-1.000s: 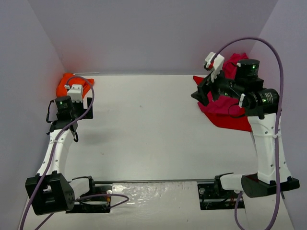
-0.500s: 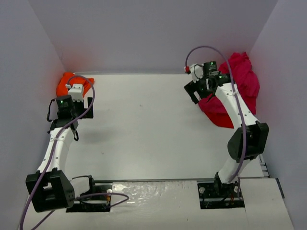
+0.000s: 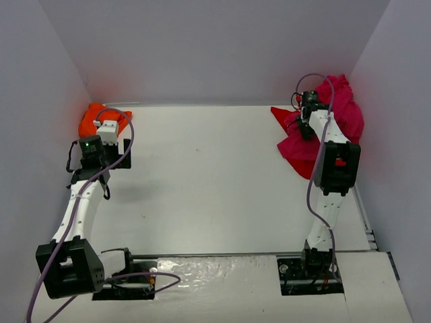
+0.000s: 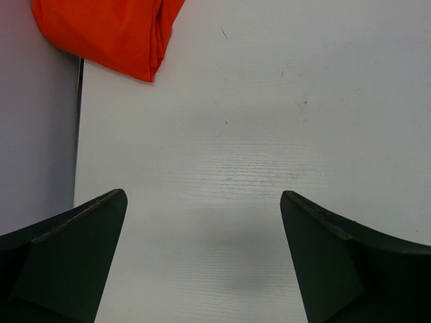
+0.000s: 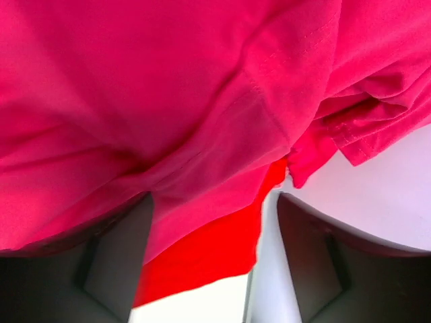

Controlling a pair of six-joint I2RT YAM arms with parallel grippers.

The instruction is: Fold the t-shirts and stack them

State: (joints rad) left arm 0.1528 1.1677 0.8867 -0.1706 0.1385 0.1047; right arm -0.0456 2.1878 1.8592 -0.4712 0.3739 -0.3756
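Note:
A folded orange t-shirt point(image 3: 91, 121) lies at the far left corner; it also shows at the top left of the left wrist view point(image 4: 111, 33). My left gripper point(image 3: 109, 125) hovers just in front of it, open and empty over bare table point(image 4: 202, 222). A crumpled pile of a pink t-shirt point(image 3: 337, 111) over a red one point(image 3: 303, 158) lies at the far right. My right gripper point(image 3: 301, 124) is down at the pile's left side. In the right wrist view it is open point(image 5: 215, 222), with pink cloth point(image 5: 168, 87) and red cloth point(image 5: 209, 256) between the fingers.
Grey walls close in the table on the left, far and right sides. The pile leans against the right wall point(image 3: 377, 101). The white table point(image 3: 202, 175) spreads between the two arms.
My right arm has stretched forward and its gripper has gone down from left of the pile onto its left side. The left arm has not moved.

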